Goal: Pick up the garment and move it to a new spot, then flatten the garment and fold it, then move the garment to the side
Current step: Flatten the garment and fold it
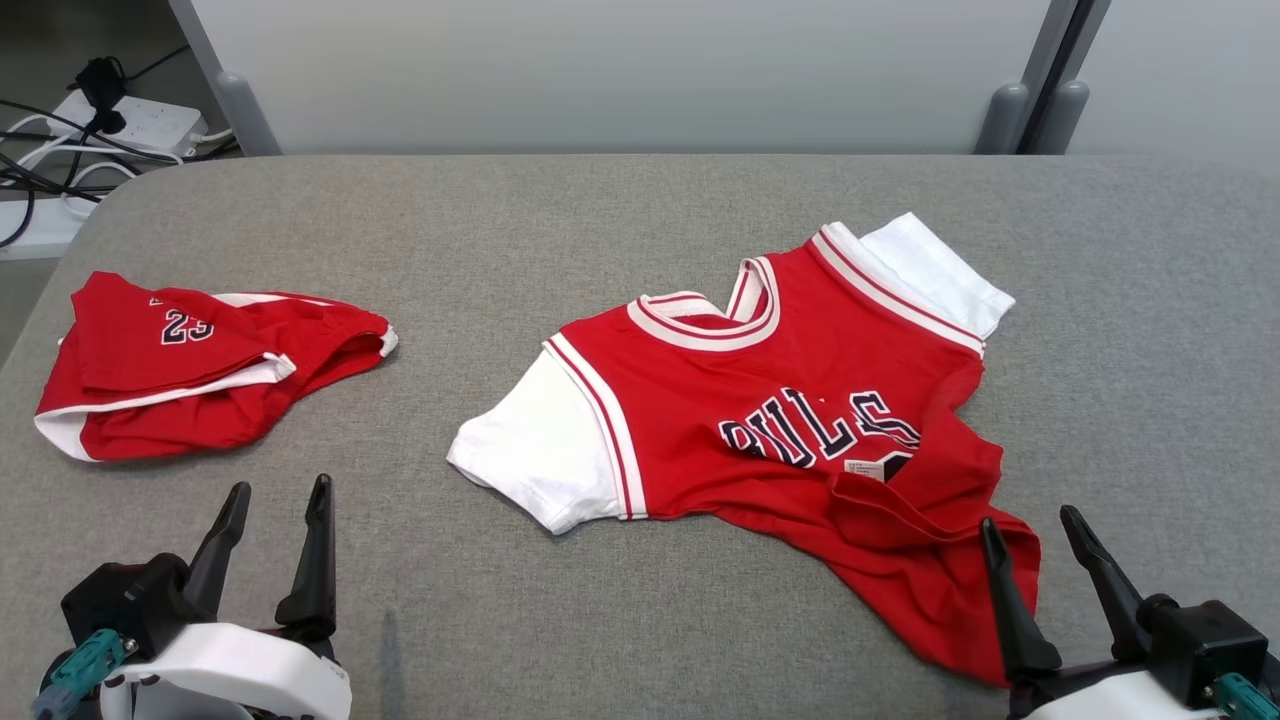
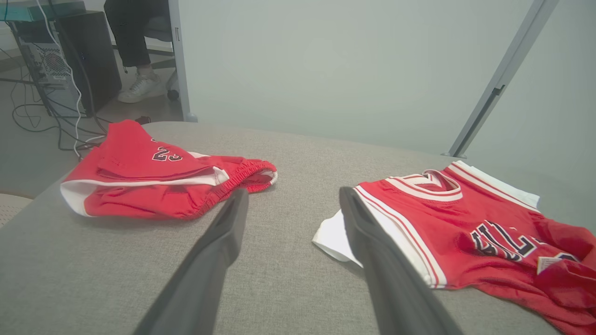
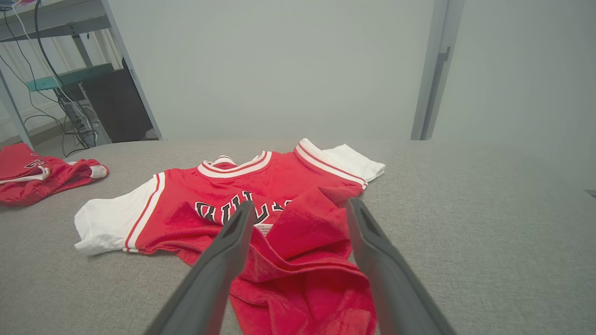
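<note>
The garment [image 1: 760, 400] is a red jersey with white sleeves and dark lettering, lying crumpled on the grey table, its lower hem bunched up toward the front right. It also shows as the jersey [image 2: 470, 228] and the jersey [image 3: 260, 209] in the wrist views. My left gripper [image 1: 280, 495] is open near the front left, empty, apart from the jersey's white sleeve. My right gripper [image 1: 1030, 525] is open at the front right, its fingers hovering well above the bunched red hem. In the wrist views the left gripper [image 2: 291, 193] and right gripper [image 3: 300, 204] hold nothing.
Red shorts [image 1: 190, 365] with white trim lie folded at the table's left side, also seen as shorts [image 2: 158, 179] and shorts [image 3: 37, 174]. The grey padded table [image 1: 640, 200] ends at a pale wall. Cables and a power strip [image 1: 110, 120] lie on the floor at far left. A person's leg and shoe [image 2: 137, 86] stand beyond.
</note>
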